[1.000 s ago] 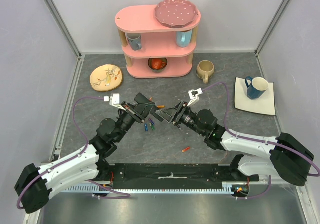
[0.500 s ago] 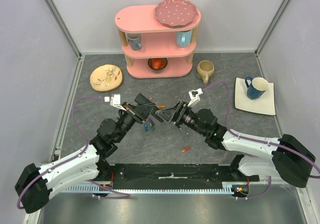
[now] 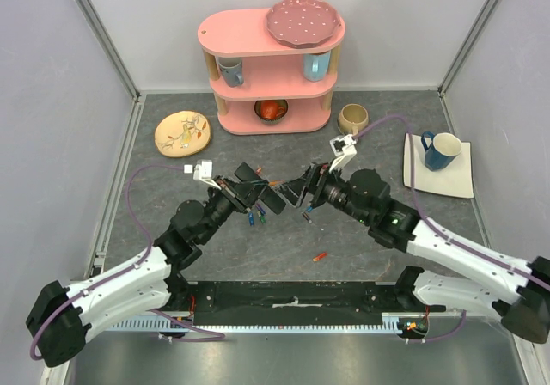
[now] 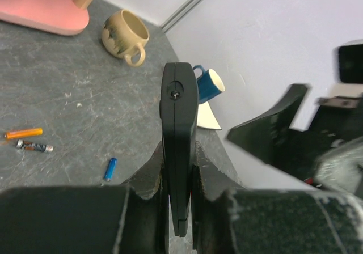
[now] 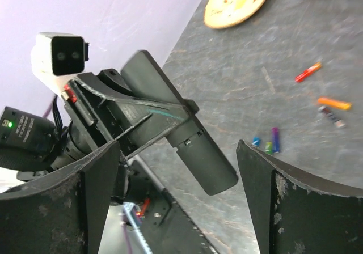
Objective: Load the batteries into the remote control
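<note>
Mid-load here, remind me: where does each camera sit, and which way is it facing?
Top external: above and behind the bases, looking down on the table; both arms, the left gripper and the right gripper show.
Left wrist: on the left arm, looking past the clamped remote control toward the blue mug; its own gripper shows.
Right wrist: on the right arm, facing the left gripper between its own open gripper fingers.
Shared: both wrist views show the remote control and loose batteries.
</note>
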